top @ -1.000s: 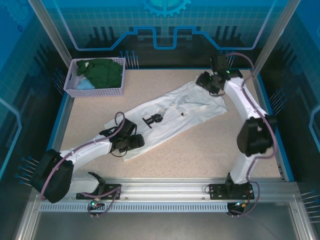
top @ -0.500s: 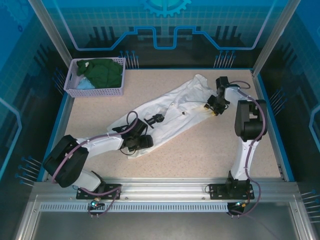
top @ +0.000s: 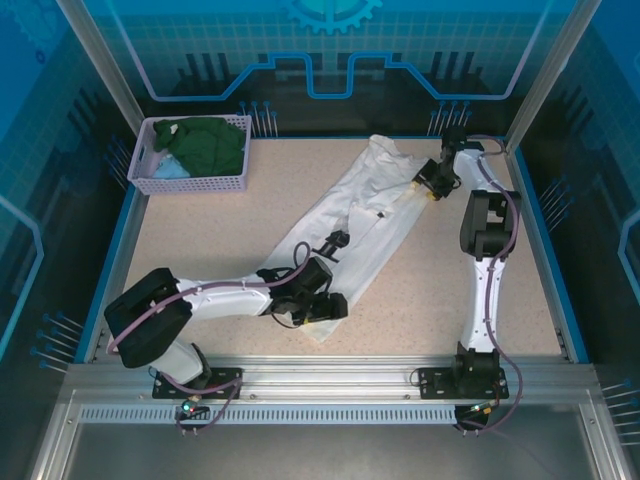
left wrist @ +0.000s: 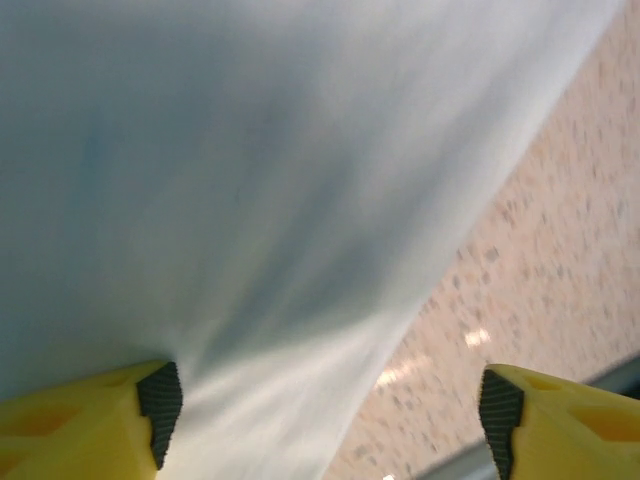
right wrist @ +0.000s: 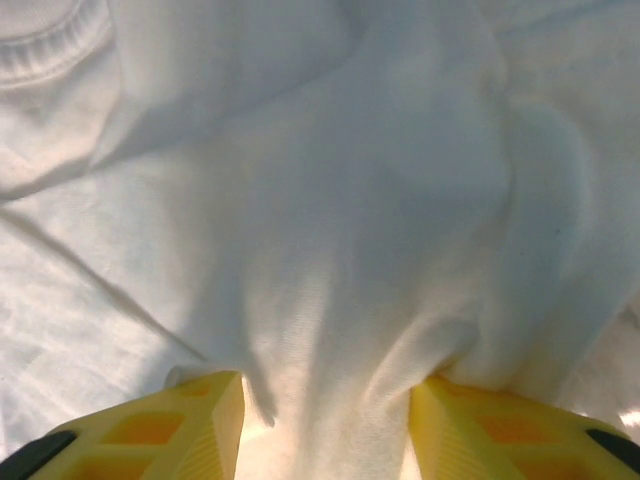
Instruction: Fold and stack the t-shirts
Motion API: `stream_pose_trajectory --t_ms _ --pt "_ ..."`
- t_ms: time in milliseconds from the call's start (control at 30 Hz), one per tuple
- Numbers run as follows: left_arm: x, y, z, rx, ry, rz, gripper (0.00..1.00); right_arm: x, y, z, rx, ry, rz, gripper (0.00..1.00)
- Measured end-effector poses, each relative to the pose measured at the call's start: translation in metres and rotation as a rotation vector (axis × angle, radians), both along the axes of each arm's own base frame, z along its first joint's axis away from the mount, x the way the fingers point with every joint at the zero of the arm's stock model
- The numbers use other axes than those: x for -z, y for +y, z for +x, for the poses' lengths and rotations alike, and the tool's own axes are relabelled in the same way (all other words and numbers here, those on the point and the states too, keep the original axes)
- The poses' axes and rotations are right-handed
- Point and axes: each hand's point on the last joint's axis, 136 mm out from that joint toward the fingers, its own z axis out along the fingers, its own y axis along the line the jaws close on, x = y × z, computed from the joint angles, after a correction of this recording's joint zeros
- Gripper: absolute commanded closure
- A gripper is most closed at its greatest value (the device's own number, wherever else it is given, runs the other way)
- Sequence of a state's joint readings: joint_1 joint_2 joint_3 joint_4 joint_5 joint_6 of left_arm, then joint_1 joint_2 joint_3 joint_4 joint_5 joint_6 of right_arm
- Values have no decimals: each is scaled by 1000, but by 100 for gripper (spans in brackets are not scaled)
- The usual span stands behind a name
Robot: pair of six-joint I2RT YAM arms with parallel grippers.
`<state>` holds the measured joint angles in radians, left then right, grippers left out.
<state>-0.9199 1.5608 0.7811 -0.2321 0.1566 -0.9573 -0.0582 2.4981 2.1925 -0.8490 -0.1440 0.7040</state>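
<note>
White shirt (top: 365,215) has swung round. Its near end slid to 6 o'clock with the left gripper (top: 325,305), whose fingers (left wrist: 160,400) stand wide apart on the cloth. The shirt now lies long and thin, reaching up to 12 o'clock, so folding looks only just begun. At 1 o'clock the right gripper (top: 430,187) stands half open on its far side. At 10 o'clock a green shirt (top: 210,145) waits in the basket (top: 190,184).

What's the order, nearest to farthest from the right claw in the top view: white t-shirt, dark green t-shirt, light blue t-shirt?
1. White t-shirt, mid-table, at the right claw.
2. Dark green t-shirt, in the lavender basket, far left.
3. Light blue t-shirt, basket's near-left corner.
</note>
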Motion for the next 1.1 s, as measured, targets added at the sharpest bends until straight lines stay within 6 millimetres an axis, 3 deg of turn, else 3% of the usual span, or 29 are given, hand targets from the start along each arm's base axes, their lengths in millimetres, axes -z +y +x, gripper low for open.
stream_pose_trajectory --t_ms 167,267,367,433,533,633,733,867,967,1100 --pt "-21 -26 -14 97 58 -41 4 -5 5 9 -35 -19 19 38" --pt "-54 -34 1 122 3 -50 2 -9 5 -1 -36 -17 21 35" --pt "-97 -27 43 66 -103 -84 3 -22 3 -36 -22 13 25 35" --pt "-121 -6 85 -15 -190 -83 5 -45 0 -59 -7 -12 25 37" --pt "-132 33 134 -145 -271 -35 18 -84 3 -95 6 -96 35 46" --pt "-108 77 161 -258 -273 52 25 -96 20 -131 -13 -137 48 52" --pt "-59 109 155 -308 -187 150 27 -71 46 -162 -67 -92 50 56" --pt "-7 128 125 -295 -74 244 28 -25 78 -192 -152 32 44 58" --pt "16 138 104 -290 -30 274 29 -4 87 -195 -180 81 35 58" --pt "15 135 101 -297 -80 208 30 9 82 -192 -181 126 7 58"
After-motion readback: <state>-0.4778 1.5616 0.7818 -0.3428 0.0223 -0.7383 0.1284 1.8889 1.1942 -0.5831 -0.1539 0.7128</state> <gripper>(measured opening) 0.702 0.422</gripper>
